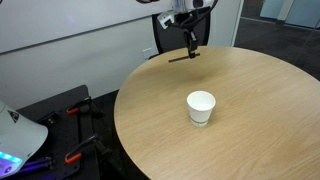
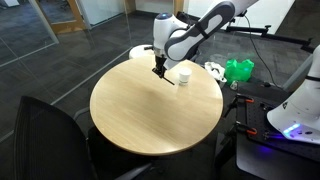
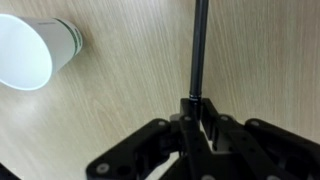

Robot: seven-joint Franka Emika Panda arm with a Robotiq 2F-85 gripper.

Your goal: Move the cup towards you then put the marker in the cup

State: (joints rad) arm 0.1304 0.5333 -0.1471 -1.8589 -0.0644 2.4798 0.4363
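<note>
- The gripper is well above the table, jaws pinched together on one end of the marker.
- The wrist view shows it plainly. The black marker runs straight out from between the fingers and away over the wood grain, clamped right at its end.
- In an exterior view the marker lies nearly level, just under the gripper, near the table's far edge. It hangs well clear of the wood.
- The cup stands upright, mouth up, out on the open tabletop. It sits nearer the camera than the gripper does and well apart from the marker.
- In the wrist view the cup sits at the upper left, off to one side of the marker's line, with bare wood between the two and its white mouth turned towards the lens.
- In an exterior view the cup appears near the table's rim, close beside the gripper from that angle. The marker runs nearly level from the fingers.
- The arm, white with dark joints, arches in over the table from beyond its edge.
- Off the table there is a green object behind the cup's side and a black chair at the near side.
</note>
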